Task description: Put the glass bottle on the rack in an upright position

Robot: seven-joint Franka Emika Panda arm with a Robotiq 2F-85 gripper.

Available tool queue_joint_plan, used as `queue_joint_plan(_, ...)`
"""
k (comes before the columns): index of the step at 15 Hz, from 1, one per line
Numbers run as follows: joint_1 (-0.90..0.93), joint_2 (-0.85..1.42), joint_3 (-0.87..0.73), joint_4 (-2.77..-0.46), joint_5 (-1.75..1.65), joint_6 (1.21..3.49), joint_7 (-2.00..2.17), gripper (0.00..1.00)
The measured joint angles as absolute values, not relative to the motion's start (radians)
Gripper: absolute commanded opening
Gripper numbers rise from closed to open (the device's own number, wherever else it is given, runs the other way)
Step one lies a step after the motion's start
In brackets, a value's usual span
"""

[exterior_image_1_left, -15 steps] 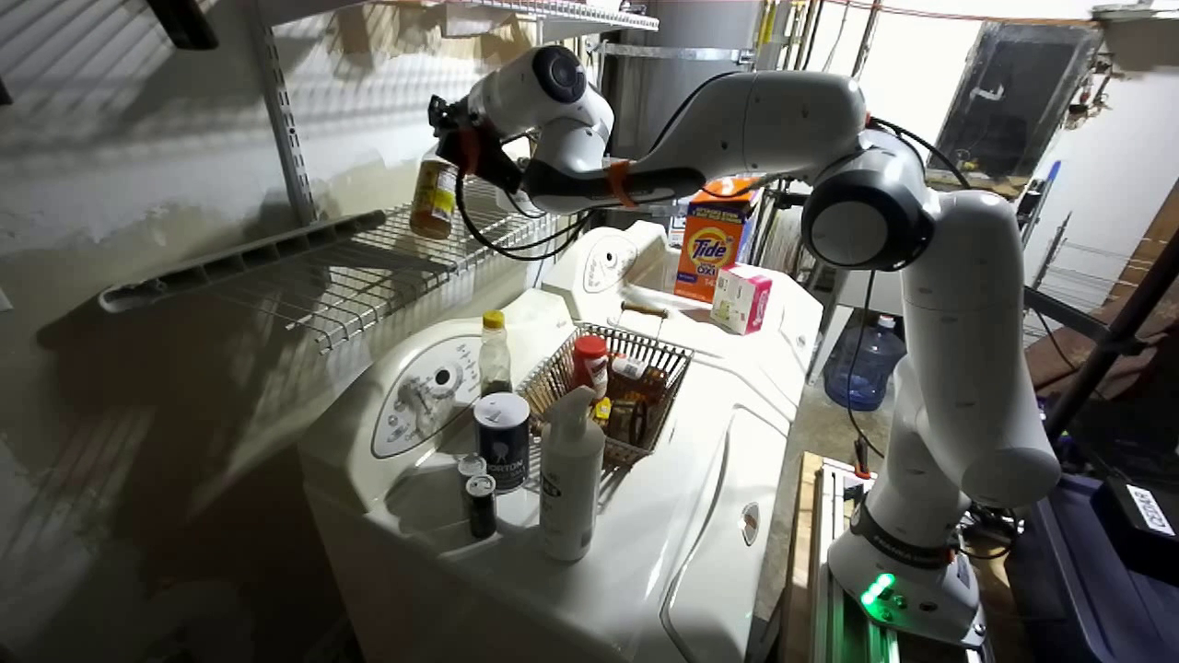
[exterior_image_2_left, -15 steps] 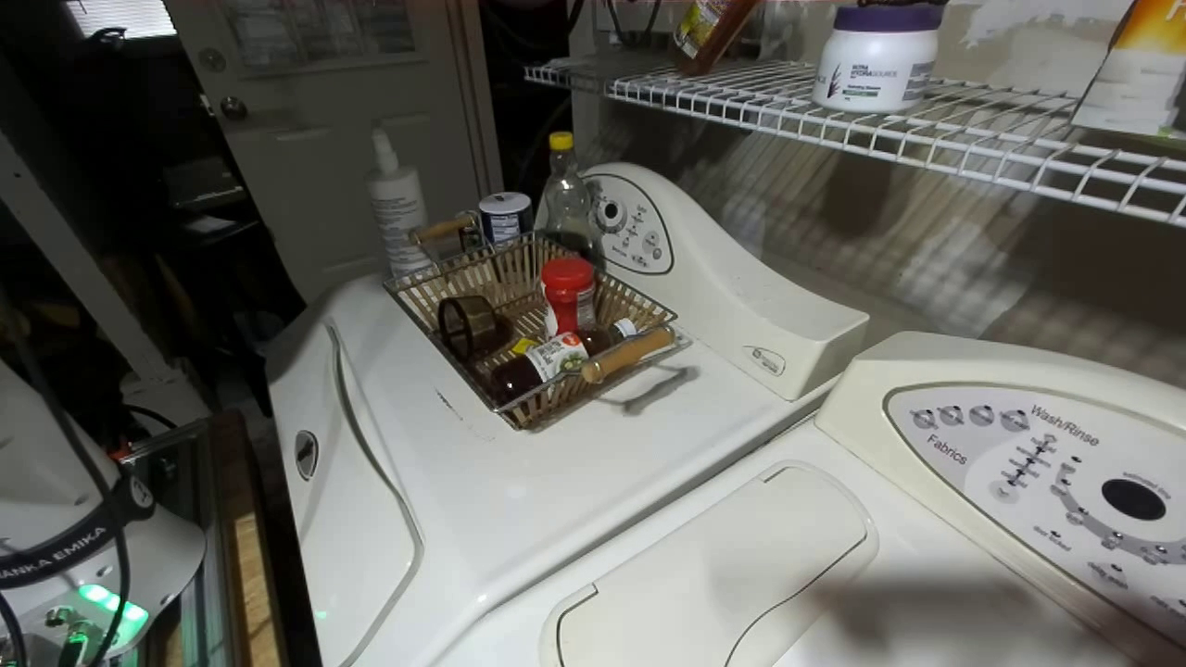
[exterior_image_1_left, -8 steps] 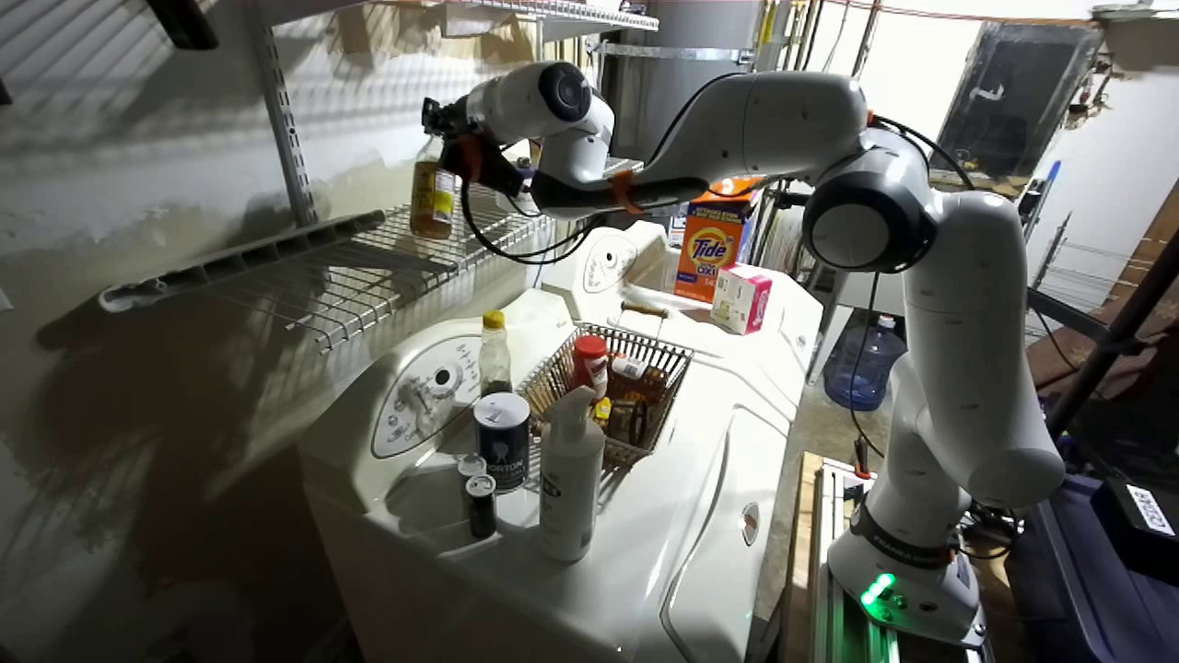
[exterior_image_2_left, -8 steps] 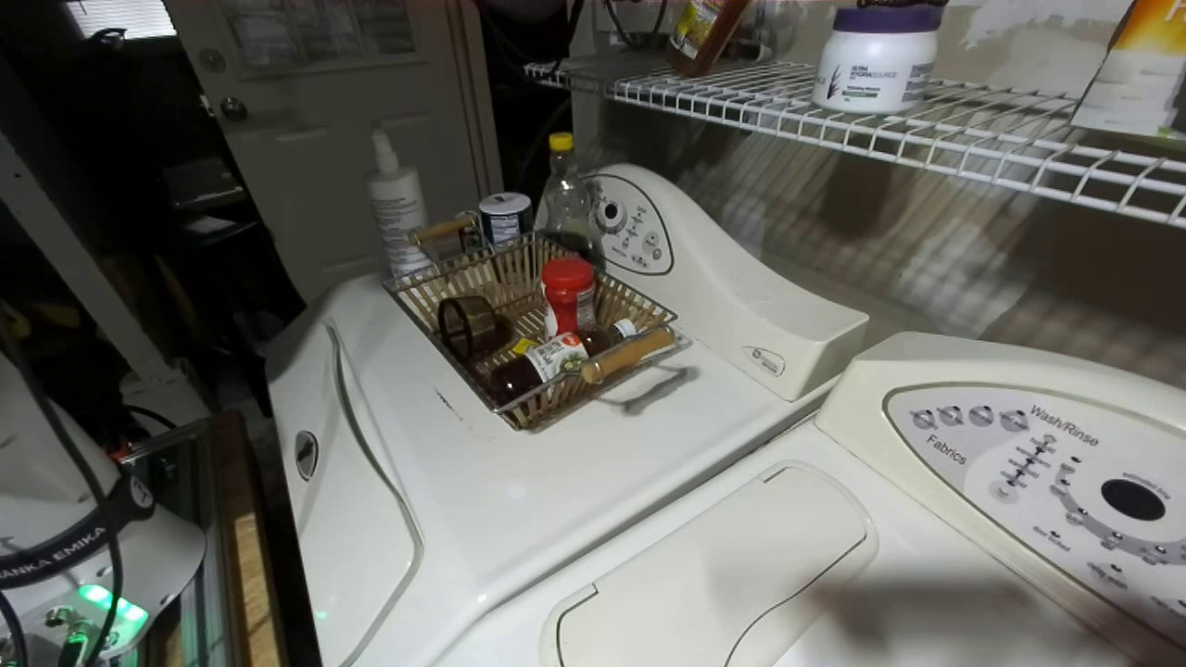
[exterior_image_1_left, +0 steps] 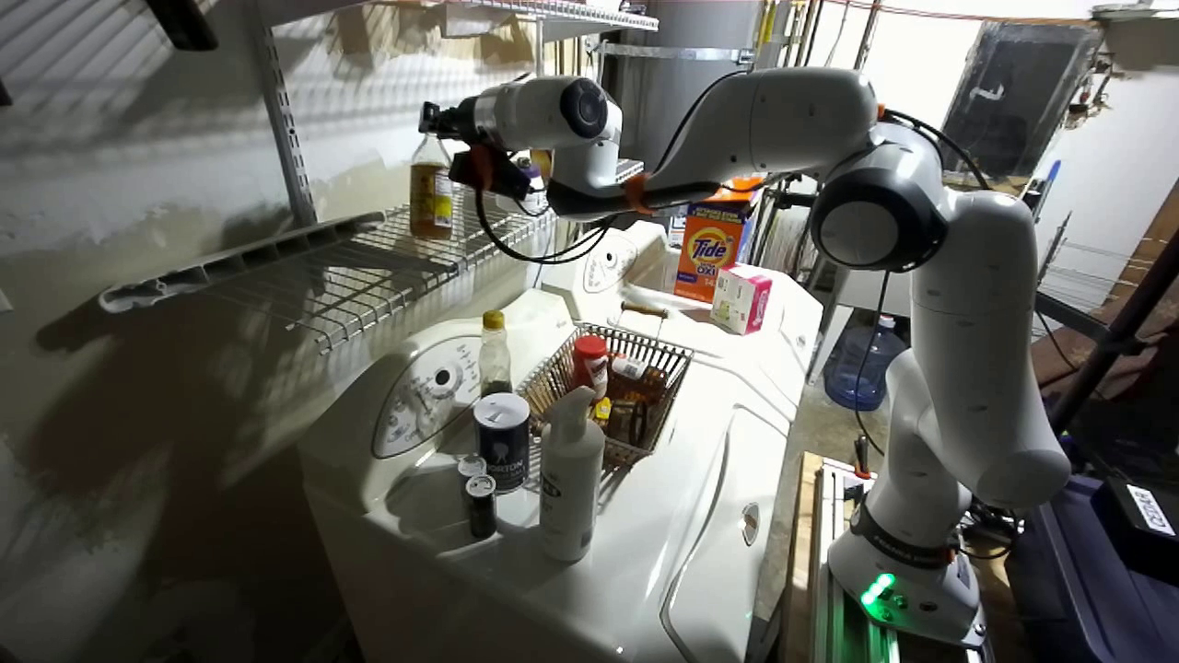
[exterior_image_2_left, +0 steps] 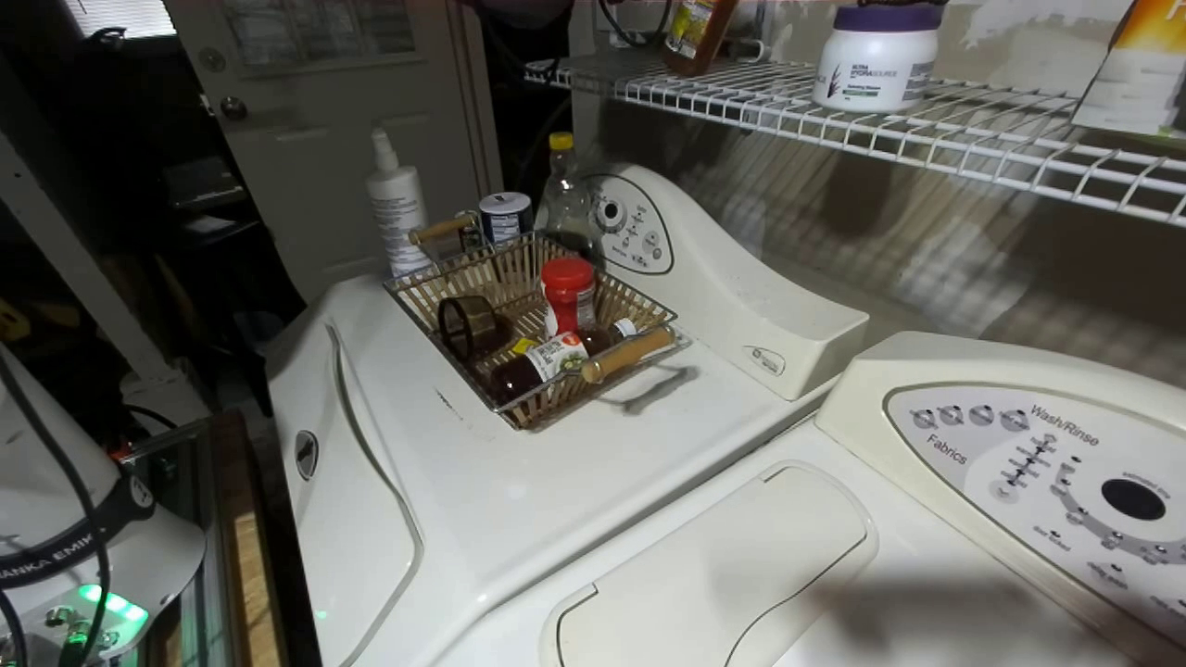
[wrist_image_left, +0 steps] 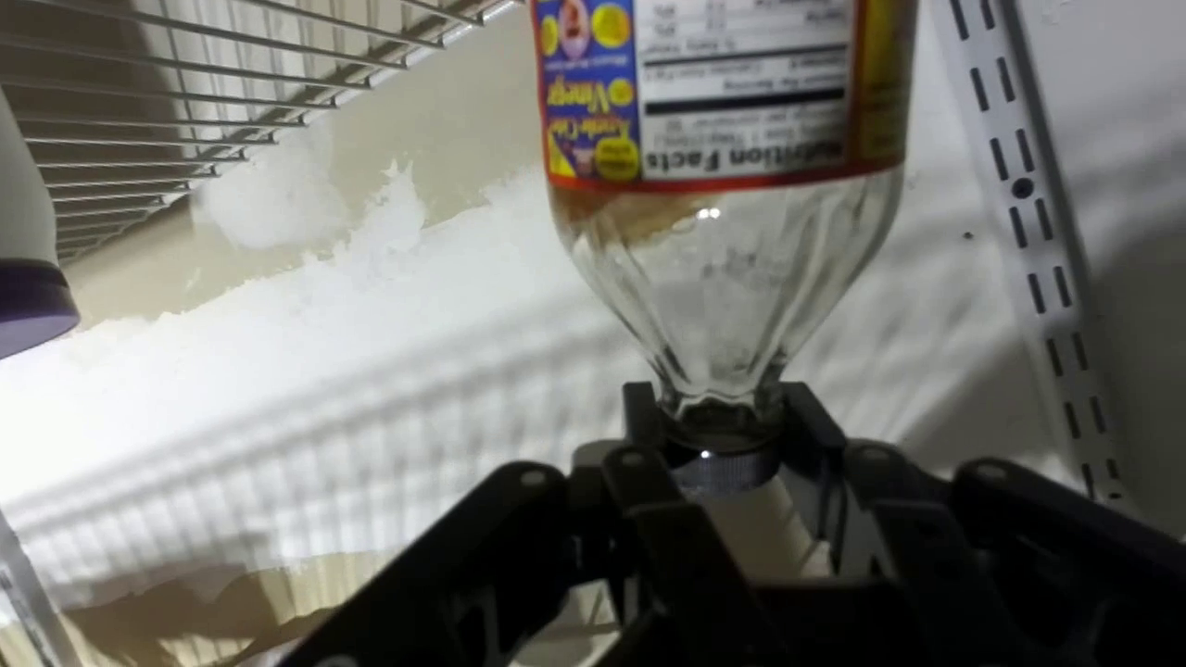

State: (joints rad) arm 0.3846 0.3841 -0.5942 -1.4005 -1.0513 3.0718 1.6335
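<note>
The glass bottle [exterior_image_1_left: 430, 201], with amber contents and a label, stands nearly upright over the white wire rack [exterior_image_1_left: 368, 293]. In an exterior view the glass bottle [exterior_image_2_left: 693, 39] leans slightly and its top is cut off by the frame edge. Its base is at the level of the rack [exterior_image_2_left: 964, 148]; I cannot tell whether it rests fully on the wires. My gripper [exterior_image_1_left: 440, 122] comes in level from the side at the bottle's neck. In the upside-down wrist view, my gripper [wrist_image_left: 723, 417] is shut on the neck of the glass bottle [wrist_image_left: 727, 232], just by the dark cap.
A white jar with a purple lid [exterior_image_2_left: 876, 63] and an orange carton [exterior_image_2_left: 1135, 74] stand on the rack farther along. A long dark bar [exterior_image_1_left: 244, 261] lies along the rack's wall side. A basket [exterior_image_1_left: 665, 405] and several bottles stand on the machine below.
The bottle has turned from tilted to nearly upright, its base staying at about the same place. My gripper has levelled out with it and the wrist has come down slightly.
</note>
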Motion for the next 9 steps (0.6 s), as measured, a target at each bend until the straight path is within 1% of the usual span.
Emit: queue_joint_plan(9,0.556,0.36,-0.798,-1.437,-1.352,3.19,1.855,0.11)
